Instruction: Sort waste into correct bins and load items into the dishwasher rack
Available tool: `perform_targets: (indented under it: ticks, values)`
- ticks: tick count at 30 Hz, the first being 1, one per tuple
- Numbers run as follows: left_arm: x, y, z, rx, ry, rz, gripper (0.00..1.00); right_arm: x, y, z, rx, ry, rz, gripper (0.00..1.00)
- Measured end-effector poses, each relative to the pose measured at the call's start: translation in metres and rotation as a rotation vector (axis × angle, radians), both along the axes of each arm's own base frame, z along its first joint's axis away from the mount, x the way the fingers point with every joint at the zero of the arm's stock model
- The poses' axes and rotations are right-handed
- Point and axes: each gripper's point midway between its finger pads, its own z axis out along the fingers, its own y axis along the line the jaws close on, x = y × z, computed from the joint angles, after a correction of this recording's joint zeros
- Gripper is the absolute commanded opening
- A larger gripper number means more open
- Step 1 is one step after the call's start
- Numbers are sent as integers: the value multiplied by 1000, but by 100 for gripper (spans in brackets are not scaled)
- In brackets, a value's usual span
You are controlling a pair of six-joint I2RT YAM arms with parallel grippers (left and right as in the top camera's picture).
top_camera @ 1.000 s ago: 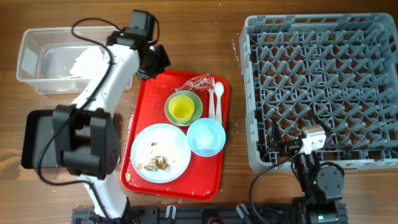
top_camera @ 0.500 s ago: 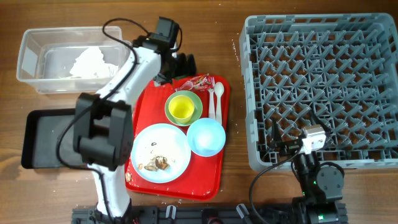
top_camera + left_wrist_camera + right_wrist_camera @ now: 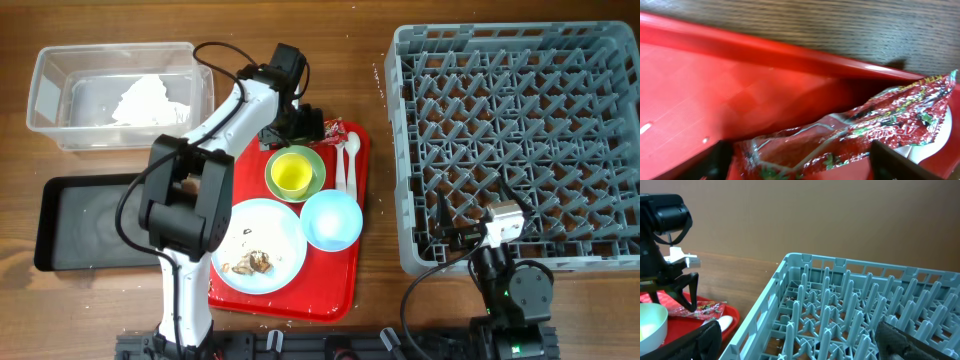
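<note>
Large grey plastic lattice crate [image 3: 840,295] with upright pegs across centre and right, on brown wooden table [image 3: 740,265]. At left, flat red serving tray [image 3: 731,331] bearing small red shiny wrapper [image 3: 702,309], white plastic spoon [image 3: 725,323] and pale bowl [image 3: 650,325]. Black left gripper [image 3: 672,300] spread just above wrapper. Right gripper's [image 3: 797,335] dark fingers [image 3: 902,340] wide apart.

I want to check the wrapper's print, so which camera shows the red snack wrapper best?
The left wrist view: the wrapper lies close up across the frame, print and creases clear. Overhead, the wrapper is a small red scrap at the far edge of the tray; the right wrist view shows only a distant sliver.
</note>
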Motion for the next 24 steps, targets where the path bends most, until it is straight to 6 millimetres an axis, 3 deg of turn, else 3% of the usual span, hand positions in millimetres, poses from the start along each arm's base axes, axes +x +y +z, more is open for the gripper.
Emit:
perform_targets:
  ticks: [4,6,15,20,21,22,23,24]
  values:
    - [3,-2,-4,9,-5,-11,18,0,0,0,0,0,0,100]
    - [4,2,-7,34,-8,-14,4,0,0,0,0,0,0,100]
    - [7,14,-8,103,-30,-3,4,0,0,0,0,0,0,100]
    - [12,41,1,170,-55,63,4,0,0,0,0,0,0,100]
    - [16,47,8,173,-74,81,16,0,0,0,0,0,0,100]
    - [20,53,20,169,-98,98,37,0,0,0,0,0,0,100]
    - [24,58,34,163,-129,115,75,0,0,0,0,0,0,100]
    - [27,61,47,156,-158,127,85,0,0,0,0,0,0,100]
